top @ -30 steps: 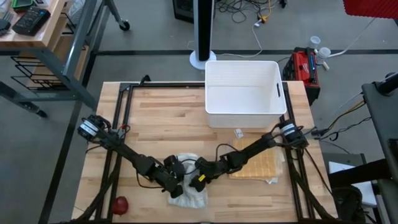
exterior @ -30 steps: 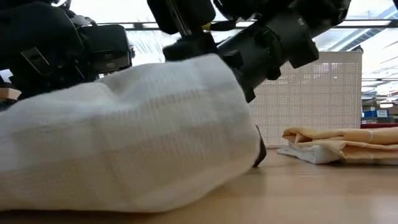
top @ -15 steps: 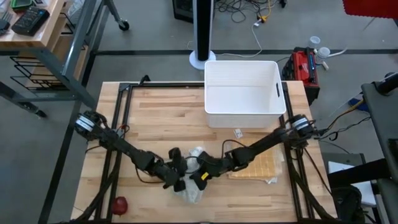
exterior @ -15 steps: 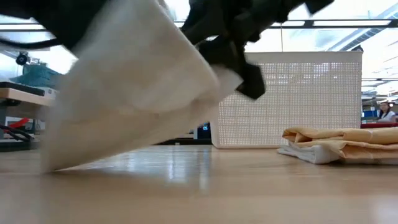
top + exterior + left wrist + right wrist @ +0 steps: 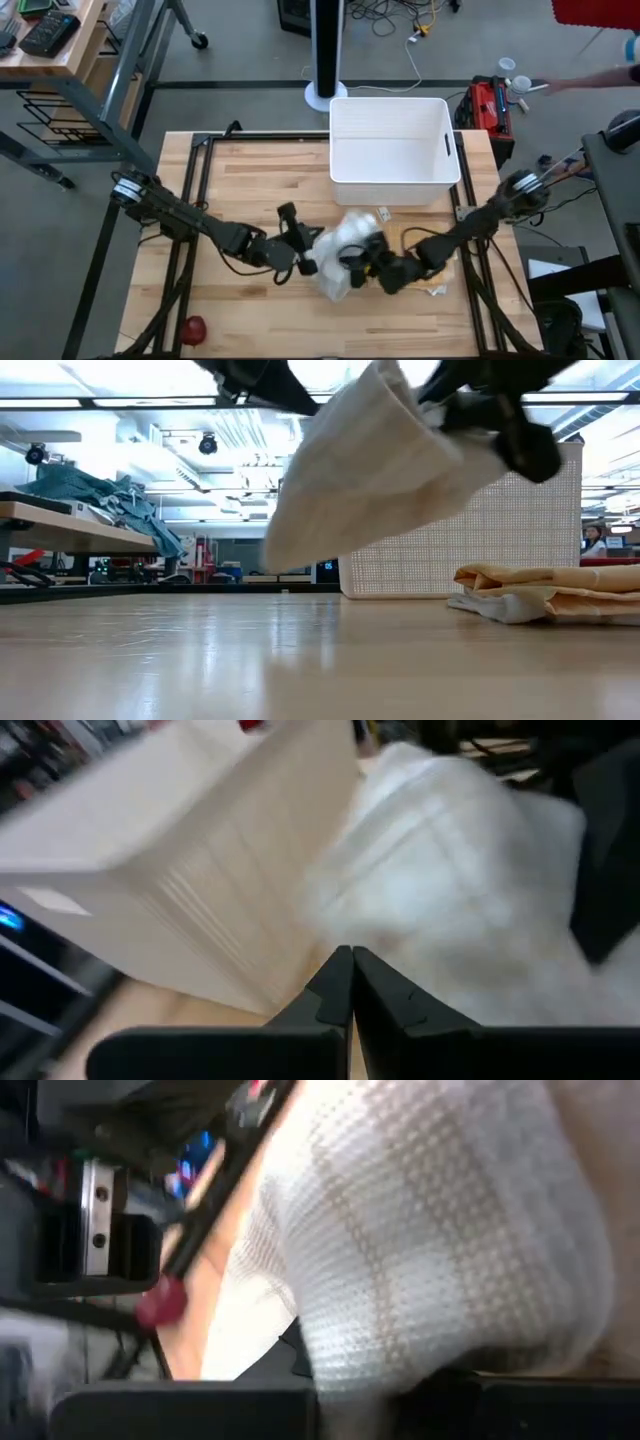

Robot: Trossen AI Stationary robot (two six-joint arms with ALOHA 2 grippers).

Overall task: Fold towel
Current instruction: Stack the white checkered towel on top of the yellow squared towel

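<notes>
The white waffle-weave towel (image 5: pixel 345 262) hangs clear of the wooden table (image 5: pixel 250 180), bunched between the 2 arms near the table's middle, just in front of the white bin (image 5: pixel 392 150). In the low view its cloth (image 5: pixel 370 465) droops as a slanted sheet with open air beneath, so it is carried and not dragged, which keeps the layers from catching on the wood.

The left gripper (image 5: pixel 303 250) meets the towel at its left edge; its wrist view shows the 2 dark fingers (image 5: pixel 335 988) pressed together, and it probably holds nothing, as no fabric shows between them. The right gripper (image 5: pixel 375 268) is buried at the towel's right side with the weave (image 5: pixel 430 1230) draped right over its camera; its fingers are clamped on the cloth.

Holding the cloth with the right gripper only suits spreading it or laying it over itself. Judging by the bunched shape, the fold is not finished.

A folded tan towel (image 5: pixel 540 590) lies flat at the right, near the bin, probably already done
</notes>
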